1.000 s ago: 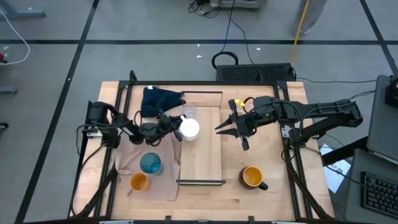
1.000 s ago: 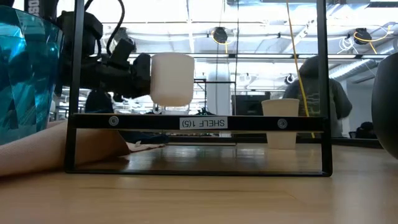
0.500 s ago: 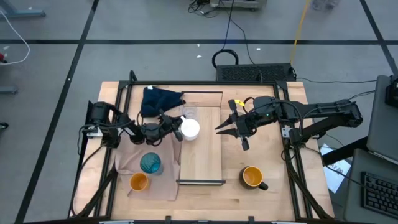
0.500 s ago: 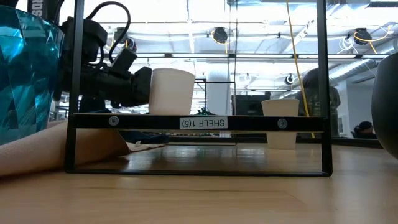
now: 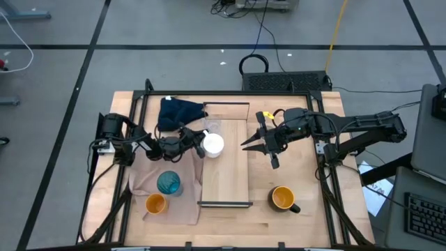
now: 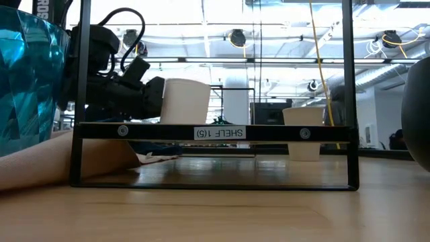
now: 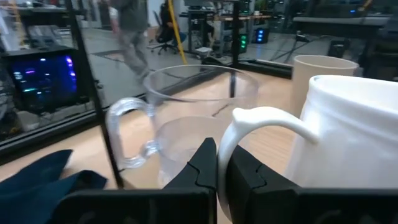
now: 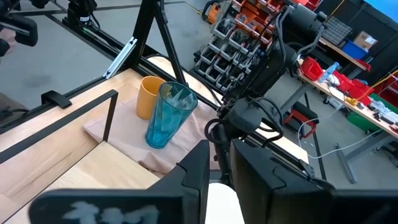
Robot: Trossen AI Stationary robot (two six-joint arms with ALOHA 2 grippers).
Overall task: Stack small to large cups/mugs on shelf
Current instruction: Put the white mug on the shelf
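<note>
**Gripping the white mug at the shelf's left edge**

Pinching the handle of the white mug (image 5: 212,145), the left gripper (image 5: 196,146) reached in from the left side of the table, its two fingers (image 7: 205,168) clamped tight on the white loop. The mug stood upright on the shelf (image 5: 226,174), close to its left edge, with its base level with the shelf board in the low view. Just behind it on the plank stood the clear glass (image 5: 211,126), also upright, and the beige-grey cup (image 6: 303,132) showed farther back on the tabletop in the low view.

The right gripper (image 5: 259,148) hung over the right side of the shelf, across from the mug, its fingers nearly together and holding nothing.

On the beige cloth (image 5: 143,183) left of the shelf stood the teal ribbed tumbler (image 5: 168,183), with the small orange cup (image 5: 155,203) just beside it toward the table's front. The dark-handled orange mug (image 5: 282,198) sat on the bare tabletop to the right of the shelf, well apart from the others. A dark blue cloth (image 5: 179,111) lay bunched at the table's back, left of the shelf.
</note>
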